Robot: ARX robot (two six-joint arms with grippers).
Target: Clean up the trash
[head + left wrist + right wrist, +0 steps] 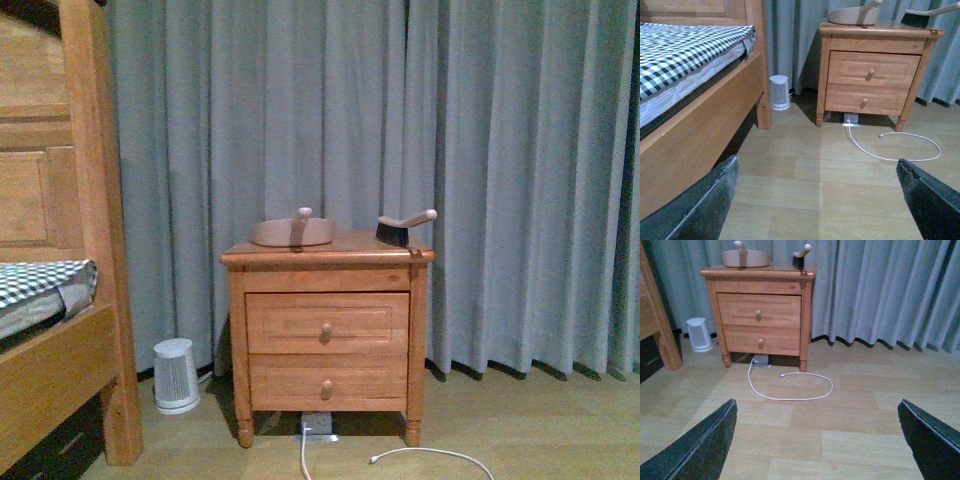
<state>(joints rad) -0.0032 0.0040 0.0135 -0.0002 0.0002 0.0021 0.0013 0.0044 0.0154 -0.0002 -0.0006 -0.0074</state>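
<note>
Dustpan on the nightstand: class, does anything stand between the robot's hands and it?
Nothing upright does. Bare floor lies between the left hand, the right hand and the nightstand bearing the dustpan; only a white cable loops flat on it. No trash shows in any view.

Two-drawer wooden nightstand (327, 281) before grey pleated curtains (520, 150), small white ribbed heater (175, 376) and looped white cable (790, 399) on wood floor (850, 440).

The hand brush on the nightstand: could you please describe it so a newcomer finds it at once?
Find the wooden nightstand before the grey curtain. The brush lies at the right end of its top. Unlike the pinkish dustpan beside it, it has dark bristles and a slim handle slanting upward.
</note>
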